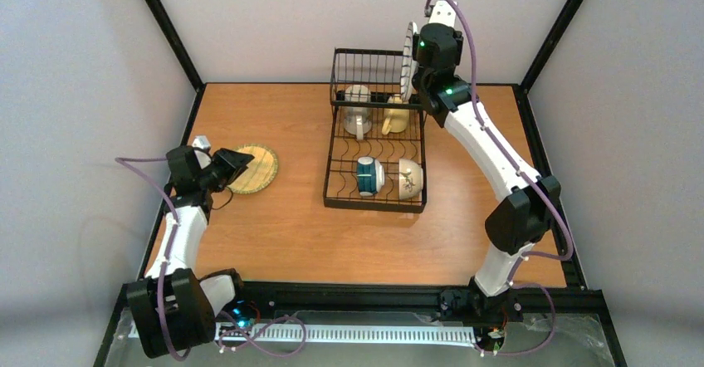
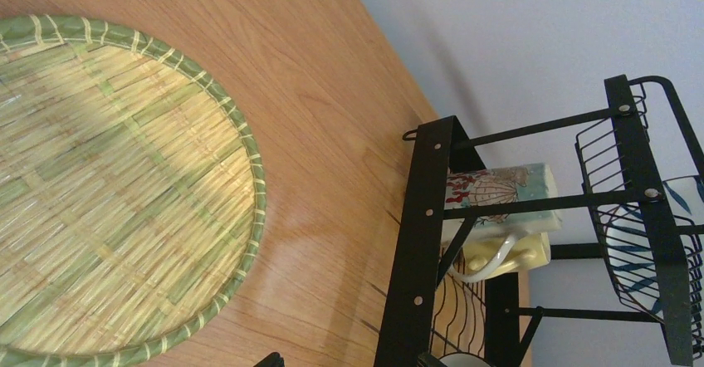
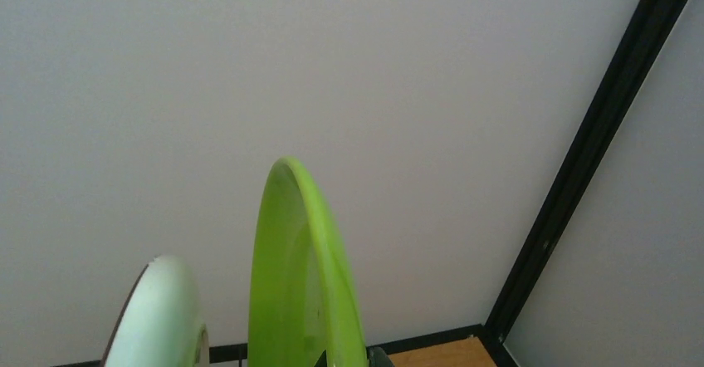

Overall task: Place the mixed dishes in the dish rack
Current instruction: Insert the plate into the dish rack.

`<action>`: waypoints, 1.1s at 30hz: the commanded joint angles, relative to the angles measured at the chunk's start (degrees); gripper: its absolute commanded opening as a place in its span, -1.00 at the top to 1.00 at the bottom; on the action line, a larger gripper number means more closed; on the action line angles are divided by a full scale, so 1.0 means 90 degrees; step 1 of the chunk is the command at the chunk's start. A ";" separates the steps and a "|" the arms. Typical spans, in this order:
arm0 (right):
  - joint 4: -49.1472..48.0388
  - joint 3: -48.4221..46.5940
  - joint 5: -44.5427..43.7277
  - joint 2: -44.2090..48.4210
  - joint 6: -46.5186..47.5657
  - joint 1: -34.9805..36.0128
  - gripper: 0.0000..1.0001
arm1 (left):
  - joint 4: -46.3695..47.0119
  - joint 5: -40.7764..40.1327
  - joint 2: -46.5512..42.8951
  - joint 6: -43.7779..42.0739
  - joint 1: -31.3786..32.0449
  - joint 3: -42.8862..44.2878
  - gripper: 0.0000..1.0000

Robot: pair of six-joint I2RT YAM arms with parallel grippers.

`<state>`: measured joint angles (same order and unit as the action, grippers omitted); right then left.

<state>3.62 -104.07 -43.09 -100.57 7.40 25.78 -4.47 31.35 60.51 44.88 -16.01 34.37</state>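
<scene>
Left gripper (image 1: 238,166): hovering low with its fingers spread and holding nothing; two dark fingertips are showing at the bottom edge of the wrist view.
Tan plate (image 2: 108,184): lying flat on the table (image 1: 282,234), just ahead of and partly beneath the left fingers.
Right gripper (image 1: 432,45): reaching over the far right end of the dish rack (image 1: 375,147); its fingers are barely showing, so I cannot tell whether they are pinching.
Lime-green plate (image 3: 303,276): standing on edge, rising straight ahead of the right hand.
Blue-and-white striped plate (image 1: 408,51): standing upright just left of that hand, beside the green plate.
Cream mug (image 1: 358,105), yellow mug (image 1: 396,116): sitting in the rack, below and left of the right hand.
Teal-and-white cup (image 1: 368,176), cream bowl (image 1: 408,178): lying on their sides in the rack, further back toward that arm's base.
</scene>
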 commanded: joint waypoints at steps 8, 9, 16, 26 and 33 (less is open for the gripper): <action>0.0181 0.0284 -0.0196 -0.0237 -0.0602 -0.0111 0.96 | 0.0046 0.0224 0.0232 -0.0173 0.0021 0.0312 -0.81; 0.0179 0.0305 -0.0221 -0.0248 -0.0611 -0.0111 0.95 | 0.0053 0.0232 0.0237 -0.0165 0.0021 0.0307 -0.81; 0.0024 0.0595 -0.0243 -0.0285 -0.0621 -0.0111 0.96 | 0.0224 0.0374 0.0274 -0.0086 0.0021 0.0239 -0.81; -0.0326 0.1034 -0.0284 -0.0221 -0.0374 -0.0112 0.96 | 0.0380 0.0481 0.0307 -0.0008 0.0021 0.0162 -0.81; -0.0901 0.1416 -0.0252 -0.0074 -0.0044 -0.0111 0.96 | 0.0452 0.0585 0.0344 0.0121 0.0021 0.0117 -0.81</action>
<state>-3.49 -94.43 -44.14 -101.86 4.71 25.30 -1.52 35.22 62.94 44.86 -15.99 35.11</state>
